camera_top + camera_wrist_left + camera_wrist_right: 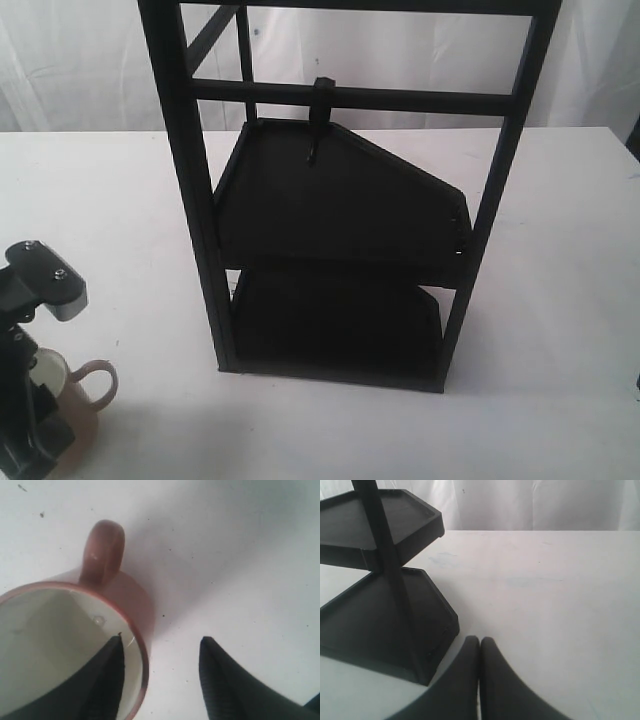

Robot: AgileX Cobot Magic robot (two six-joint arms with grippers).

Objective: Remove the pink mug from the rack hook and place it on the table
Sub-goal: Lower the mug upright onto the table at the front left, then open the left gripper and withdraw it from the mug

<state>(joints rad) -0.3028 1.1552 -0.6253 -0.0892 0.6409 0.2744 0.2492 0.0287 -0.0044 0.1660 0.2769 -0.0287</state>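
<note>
1. Nearest me, at the desk's point(560, 250) near-left corner, the mug point(80, 400) stands upright with its handle to the right, well apart from the rack point(190, 200). The hook point(317, 125) is bare.
2. The left gripper point(162, 642) is spread wide across the mug's wall, one finger inside and one outside, clamping nothing.
3. The right gripper point(480, 642) is closed and empty, off to the right of the rack.
4. I judge the mug placed. To let go cleanly, I'd rise straight up so the inner finger clears the rim without tipping it.
5. I can read no brand or writing.
</note>
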